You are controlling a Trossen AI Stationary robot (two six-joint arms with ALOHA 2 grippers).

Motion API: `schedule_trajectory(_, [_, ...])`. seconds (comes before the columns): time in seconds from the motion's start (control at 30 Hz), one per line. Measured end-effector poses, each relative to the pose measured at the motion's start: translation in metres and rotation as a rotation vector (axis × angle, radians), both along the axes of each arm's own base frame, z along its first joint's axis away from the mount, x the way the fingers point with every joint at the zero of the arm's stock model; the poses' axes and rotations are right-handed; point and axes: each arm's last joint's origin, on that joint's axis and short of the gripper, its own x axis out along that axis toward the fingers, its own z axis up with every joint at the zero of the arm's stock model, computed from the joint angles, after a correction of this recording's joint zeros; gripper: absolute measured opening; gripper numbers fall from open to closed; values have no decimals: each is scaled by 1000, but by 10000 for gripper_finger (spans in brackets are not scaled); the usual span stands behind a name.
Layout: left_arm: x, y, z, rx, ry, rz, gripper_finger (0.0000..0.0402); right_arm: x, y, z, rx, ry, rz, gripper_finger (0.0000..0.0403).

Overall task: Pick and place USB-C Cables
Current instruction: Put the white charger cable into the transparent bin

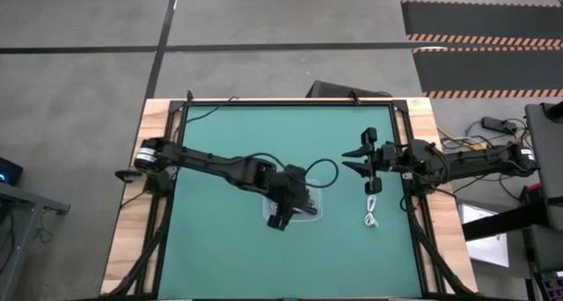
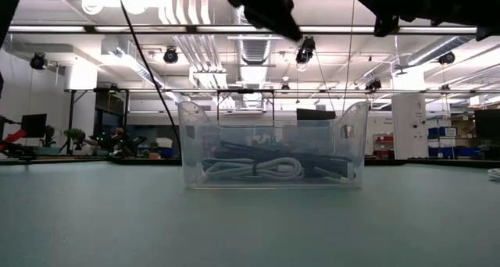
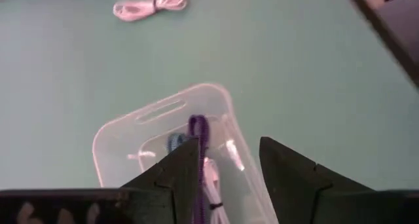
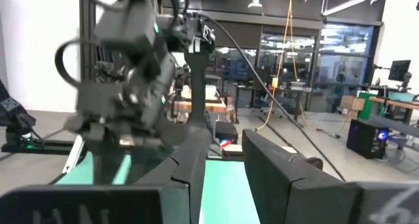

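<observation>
The table [image 1: 211, 266] carries a green mat with two arms over it. The left arm reaches in from the left edge, and its left gripper [image 1: 280, 218] hangs directly above the clear tray [image 1: 317, 215] near the mat's centre. The right arm waits at the right edge, its right gripper [image 1: 357, 158] raised and pointing toward the centre.

Key relation: one white cable [image 1: 372, 208] lies on the mat outside the tray, well to the tray's right and just in front of the right arm. Its long axis runs roughly front to back, square to the right gripper's line of reach. The right gripper is judged much the nearer, so the next pick likely falls to that arm, with a descent and a wrist turn to span the bundle.

Left gripper: fingers [image 3: 177, 175] parted, nothing between them, released over the tray. Right gripper: fingers [image 4: 196, 165] spread apart, empty.

Tray contents, low view: a white bundle [image 2: 254, 170] at the front and dark cables [image 2: 320, 167] behind and beside it, all resting on the tray floor. The left wrist view shows the same contents beneath the fingers
</observation>
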Motion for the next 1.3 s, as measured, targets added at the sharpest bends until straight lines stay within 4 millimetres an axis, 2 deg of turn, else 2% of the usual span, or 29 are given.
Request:
schedule_trajectory(0.17, [-10,-12,9,-2,-28,-31,143,1,0,-1,30,12,13,83])
schedule_trajectory(0.33, [-23,-17,7,-10,-93,-41,143,2,0,-2,57,21,20,82])
schedule_trajectory(0.53, [-45,-13,4,-15,-193,2,143,2,0,-2,100,22,28,85])
schedule_trajectory(0.73, [-63,-7,5,-5,-334,58,143,4,0,2,151,76,31,60])
schedule_trajectory(1.0, [-77,-1,5,15,-416,108,143,15,0,9,288,349,12,13])
schedule_trajectory(1.3, [-77,-1,4,31,-415,119,143,19,0,5,512,801,-103,9])
